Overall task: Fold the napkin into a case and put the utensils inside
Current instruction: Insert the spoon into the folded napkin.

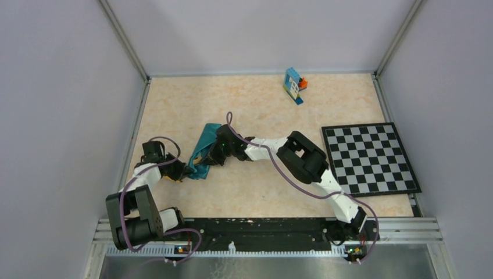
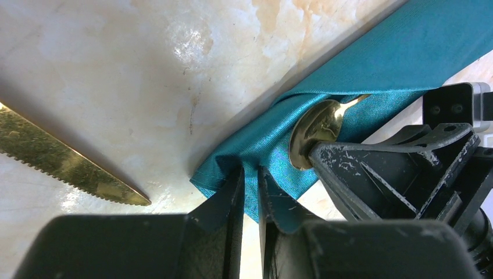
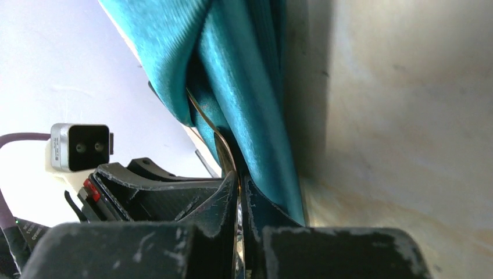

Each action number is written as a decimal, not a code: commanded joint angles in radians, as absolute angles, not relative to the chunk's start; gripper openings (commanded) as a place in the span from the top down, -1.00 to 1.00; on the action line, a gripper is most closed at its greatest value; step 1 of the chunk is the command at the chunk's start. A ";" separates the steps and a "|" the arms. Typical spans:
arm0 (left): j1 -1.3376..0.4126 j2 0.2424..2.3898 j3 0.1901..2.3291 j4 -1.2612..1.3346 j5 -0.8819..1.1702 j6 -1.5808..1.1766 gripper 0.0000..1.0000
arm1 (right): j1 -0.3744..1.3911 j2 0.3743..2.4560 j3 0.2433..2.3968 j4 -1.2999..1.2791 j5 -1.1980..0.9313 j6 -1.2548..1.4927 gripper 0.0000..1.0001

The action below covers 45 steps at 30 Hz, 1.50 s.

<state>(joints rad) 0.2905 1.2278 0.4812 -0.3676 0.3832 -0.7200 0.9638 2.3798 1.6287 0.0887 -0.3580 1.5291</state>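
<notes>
Two grippers meet at the near end of the case point(image 1: 204, 146), a teal strip lying on the table point(image 2: 116, 58) with its long axis running obliquely away from the arm bases.

Left gripper point(image 2: 250, 179): jaws pinched on a fold of cloth at the case's near corner, apparently lifting the pocket mouth. The left forearm reaches in low from the side of the case opposite the right arm.

Right gripper point(image 3: 239, 185): jaws clamped on the spoon point(image 2: 314, 125), seemingly at the bowl's edge. The bowl lies on the case's cloth at the pocket mouth. The thin neck points from the jaws into the fold, roughly along the case's long axis; how far the handle has entered is hidden by the cloth. The right arm is stretched across towards the case, wrist turned so that the fingers lie nearly flat against the cloth.

The coming move would be a push along the case's axis, and a skewed push could snag the fold.

The knife point(image 2: 70, 165) lies flat on the table beside the case, apart from it, on the left gripper's side, so the left arm is nearer to it.
</notes>
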 commanded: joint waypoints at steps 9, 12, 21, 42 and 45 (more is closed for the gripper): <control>0.285 1.256 0.474 -0.403 0.266 -0.699 0.61 | 0.934 2.462 1.674 0.087 -0.290 1.549 1.00; 0.285 1.256 0.477 -0.405 0.267 -0.698 0.60 | 0.934 2.463 1.675 0.107 -0.302 1.537 0.85; 0.286 1.164 0.512 -0.466 0.292 -0.725 0.42 | 0.934 2.353 1.579 0.157 -0.336 1.501 0.27; 0.343 0.934 0.734 -0.778 -0.061 -0.837 -0.97 | 0.951 2.156 1.458 0.070 -0.427 1.208 -0.19; 0.380 1.021 0.756 -0.773 -0.035 -0.842 -0.97 | 0.954 2.113 1.440 0.050 -0.409 1.133 -0.44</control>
<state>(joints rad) 0.3428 0.9413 0.7101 -0.7547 0.0002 -0.8143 0.9470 2.2162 1.4395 0.1093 -0.4213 1.2762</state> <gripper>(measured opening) 0.987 0.613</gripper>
